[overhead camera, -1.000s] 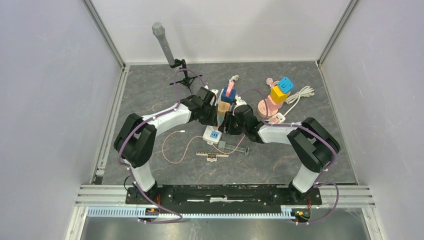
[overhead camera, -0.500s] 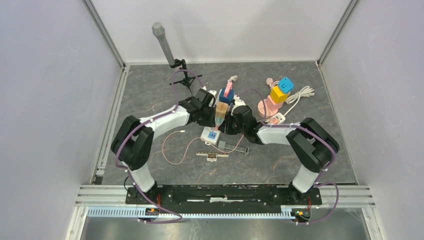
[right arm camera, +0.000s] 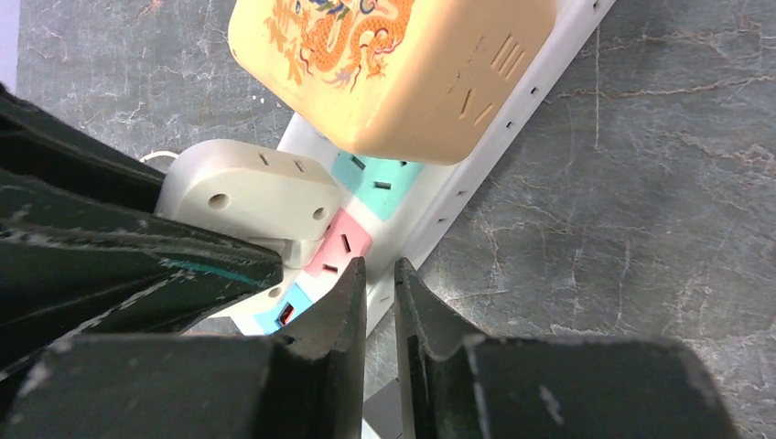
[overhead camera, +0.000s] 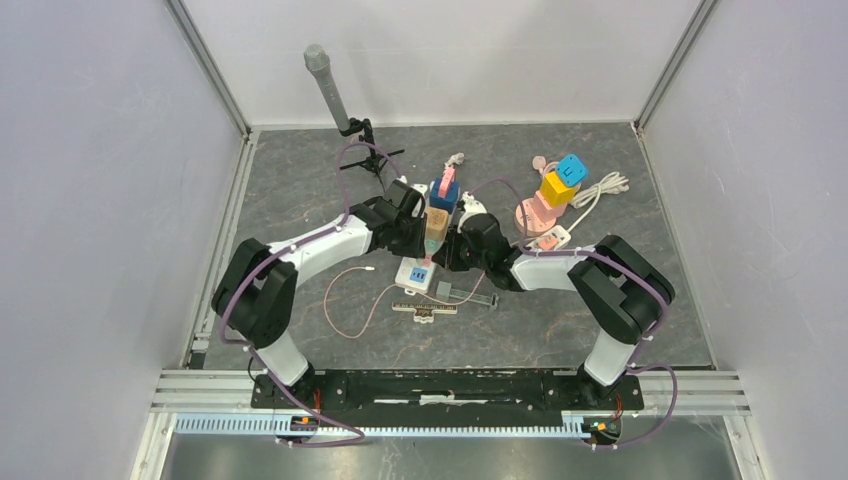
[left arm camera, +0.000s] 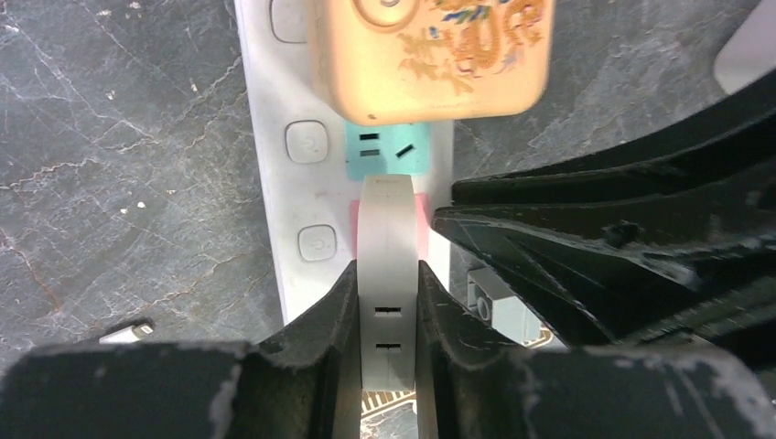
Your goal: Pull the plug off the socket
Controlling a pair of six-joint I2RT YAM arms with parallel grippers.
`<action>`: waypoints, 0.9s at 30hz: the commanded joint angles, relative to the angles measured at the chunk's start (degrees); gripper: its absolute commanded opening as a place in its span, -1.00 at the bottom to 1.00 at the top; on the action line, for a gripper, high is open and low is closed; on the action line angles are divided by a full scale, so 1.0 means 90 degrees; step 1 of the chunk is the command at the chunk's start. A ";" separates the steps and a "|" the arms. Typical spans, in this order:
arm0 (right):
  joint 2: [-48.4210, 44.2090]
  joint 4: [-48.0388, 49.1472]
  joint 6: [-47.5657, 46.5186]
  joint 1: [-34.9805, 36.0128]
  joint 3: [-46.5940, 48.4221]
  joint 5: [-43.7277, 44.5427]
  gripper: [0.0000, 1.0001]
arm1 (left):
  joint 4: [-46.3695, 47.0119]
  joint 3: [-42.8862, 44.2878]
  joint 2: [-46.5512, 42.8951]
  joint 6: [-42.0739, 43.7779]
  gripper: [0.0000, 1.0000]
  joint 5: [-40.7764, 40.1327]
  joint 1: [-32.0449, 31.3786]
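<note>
A white power strip (overhead camera: 409, 268) with coloured sockets lies mid-table between both arms. In the left wrist view my left gripper (left arm camera: 387, 270) is shut on a white plug (left arm camera: 387, 229) that stands over the strip's pink socket (left arm camera: 422, 215), just below a free teal socket (left arm camera: 389, 151). I cannot tell whether its pins are still in. A cream cube adapter (left arm camera: 430, 50) with a dragon print sits further up the strip (left arm camera: 274, 219). My right gripper (right arm camera: 380, 267) is shut, its tips on the strip's edge beside the pink socket (right arm camera: 337, 247); the plug (right arm camera: 247, 187) is to its left.
A microphone on a stand (overhead camera: 322, 75) is at the back left. A pink base with yellow and blue cubes (overhead camera: 558, 185) and a white cable (overhead camera: 600, 190) are at the back right. A pink cable (overhead camera: 350, 300), a ruler-like piece (overhead camera: 425, 308) and a grey brick (left arm camera: 499, 306) lie near the strip.
The power strip and both grippers have shifted a little to the left. The left gripper kept its hold and the right one has closed.
</note>
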 commanded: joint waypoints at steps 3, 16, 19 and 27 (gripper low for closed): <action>0.0429 -0.0975 -0.0407 0.0092 -0.0255 0.0542 -0.62 | -0.0006 0.0141 -0.0647 -0.0416 -0.96 0.0439 -0.0071; -0.0401 -0.1179 -0.0970 0.0091 0.0428 0.0461 -0.26 | -0.1354 0.0340 -0.1416 -0.0564 -0.96 -0.1032 0.0999; -0.0927 -0.1149 -0.1187 0.0092 0.0663 0.0268 -0.04 | -0.1246 -0.0043 -0.1656 -0.0778 -0.96 -0.1059 0.1758; -0.2243 -0.0708 -0.1089 0.0099 0.0437 -0.0644 0.31 | -0.0624 -0.0438 -0.1295 -0.0945 -0.96 0.0056 0.3256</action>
